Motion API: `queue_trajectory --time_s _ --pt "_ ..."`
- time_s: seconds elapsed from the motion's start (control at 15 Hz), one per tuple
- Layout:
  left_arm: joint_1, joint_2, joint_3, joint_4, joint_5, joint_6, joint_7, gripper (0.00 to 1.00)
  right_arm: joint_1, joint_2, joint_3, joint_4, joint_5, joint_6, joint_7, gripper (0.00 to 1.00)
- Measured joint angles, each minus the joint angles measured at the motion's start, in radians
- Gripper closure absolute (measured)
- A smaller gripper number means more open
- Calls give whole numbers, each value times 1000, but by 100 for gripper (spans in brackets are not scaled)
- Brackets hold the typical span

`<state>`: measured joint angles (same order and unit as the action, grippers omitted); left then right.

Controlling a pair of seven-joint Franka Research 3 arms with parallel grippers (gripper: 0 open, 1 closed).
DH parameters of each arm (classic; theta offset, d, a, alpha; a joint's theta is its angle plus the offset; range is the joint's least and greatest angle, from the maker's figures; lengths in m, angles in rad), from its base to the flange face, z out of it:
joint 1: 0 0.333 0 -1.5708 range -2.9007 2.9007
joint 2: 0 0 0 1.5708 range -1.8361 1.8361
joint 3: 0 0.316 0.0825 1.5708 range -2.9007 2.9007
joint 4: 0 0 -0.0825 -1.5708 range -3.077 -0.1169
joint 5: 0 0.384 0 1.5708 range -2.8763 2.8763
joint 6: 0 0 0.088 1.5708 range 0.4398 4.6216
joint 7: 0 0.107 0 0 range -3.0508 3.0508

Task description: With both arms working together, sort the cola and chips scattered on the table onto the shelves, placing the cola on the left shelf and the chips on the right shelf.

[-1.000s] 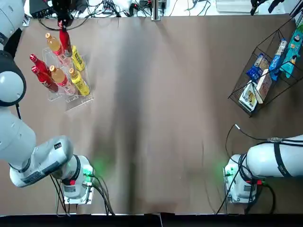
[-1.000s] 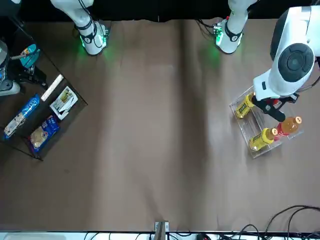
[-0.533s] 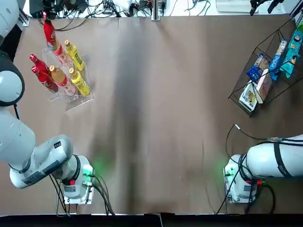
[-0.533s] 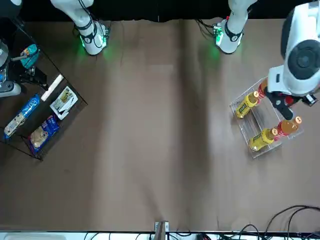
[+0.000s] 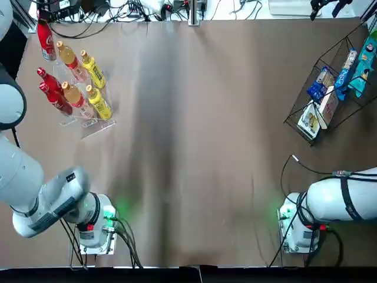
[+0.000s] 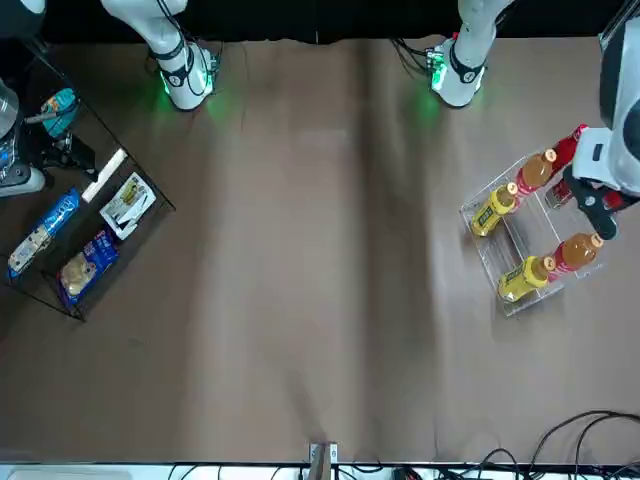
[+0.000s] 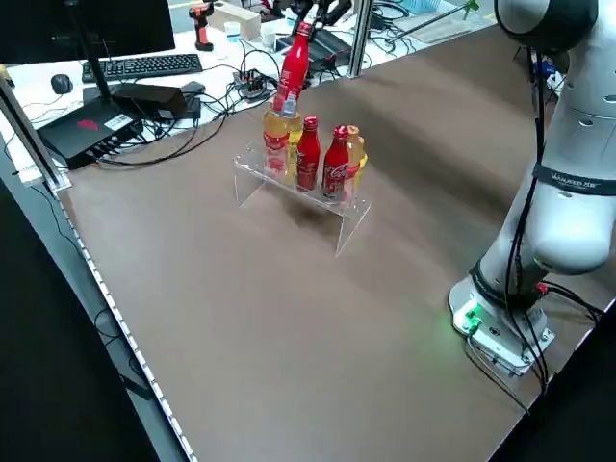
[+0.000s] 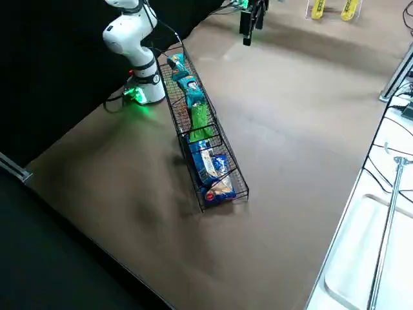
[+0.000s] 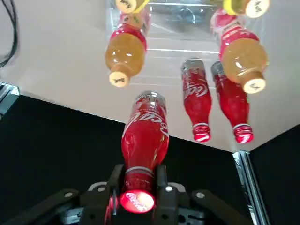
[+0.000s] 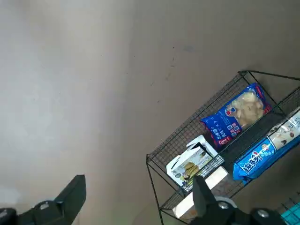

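My left gripper [image 9: 138, 199] is shut on the cap of a red cola bottle [image 5: 46, 38], which hangs upright past the far left corner of the clear left shelf [image 5: 88, 121]. Two more cola bottles [image 7: 308, 154] [image 7: 336, 164] stand on that shelf's outer side. The black wire right shelf [image 5: 297, 127] at the far right holds teal chips packets [image 5: 360, 76] and a green one [image 8: 201, 123]. My right gripper [image 10: 140, 201] hangs open and empty high over the table beside that shelf.
Two orange drinks [image 5: 66, 54] and two yellow drinks [image 5: 93, 68] share the clear shelf. Blue and white boxes and packs [image 5: 318, 88] fill the basket's near end. Cables and a keyboard [image 7: 144, 65] lie beyond the table's far edge.
The left gripper has carried the cola bottle from above the shelf's far end out to the left, past the shelf's corner. The right arm has not moved.
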<state>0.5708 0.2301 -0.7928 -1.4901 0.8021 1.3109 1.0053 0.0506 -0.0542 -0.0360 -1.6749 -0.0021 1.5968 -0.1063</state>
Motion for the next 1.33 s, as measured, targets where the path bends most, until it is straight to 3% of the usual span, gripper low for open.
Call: queue_trajectory --time_s 0.47,0.87,1.33 --pt "71 25 0 -16 -1 111 4 68 0 0 0 0 0 0 0 0" --pt "149 46 1 -86 -66 240 3 68 0 2 0 0 0 0 0 0" --pt "159 46 -2 -107 -71 263 3 68 0 5 0 0 0 0 0 0"
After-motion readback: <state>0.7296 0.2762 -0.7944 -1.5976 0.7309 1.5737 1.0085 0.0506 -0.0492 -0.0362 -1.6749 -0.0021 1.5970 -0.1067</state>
